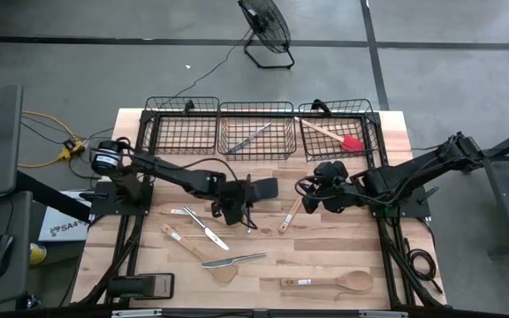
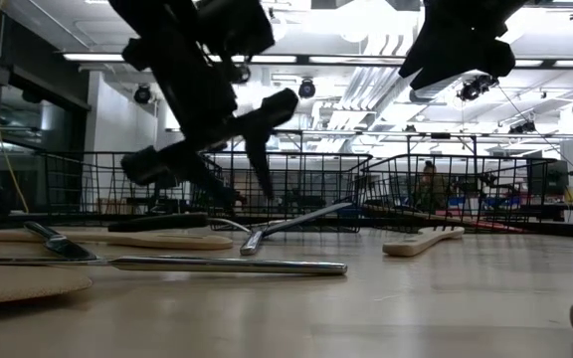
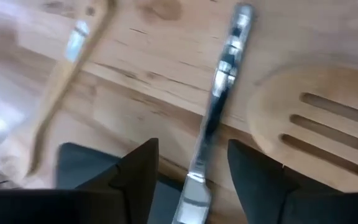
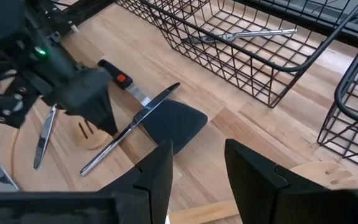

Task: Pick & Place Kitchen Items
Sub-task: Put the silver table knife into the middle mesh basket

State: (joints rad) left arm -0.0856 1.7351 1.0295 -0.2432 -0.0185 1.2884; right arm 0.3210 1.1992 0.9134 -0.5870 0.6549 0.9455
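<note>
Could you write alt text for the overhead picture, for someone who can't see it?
Two dark robot arms meet mid-table: the left gripper over a black turner, the right gripper beside it. Wooden spoons and metal knives lie scattered in front of three wire baskets.

Black turner [image 4: 166, 121] lying flat mid-table, silver knife [image 4: 129, 127] resting diagonally across its blade; wooden spoon [image 1: 330, 283] lying near front edge (red-headed spatula [image 1: 336, 136] sitting in a basket).
</note>
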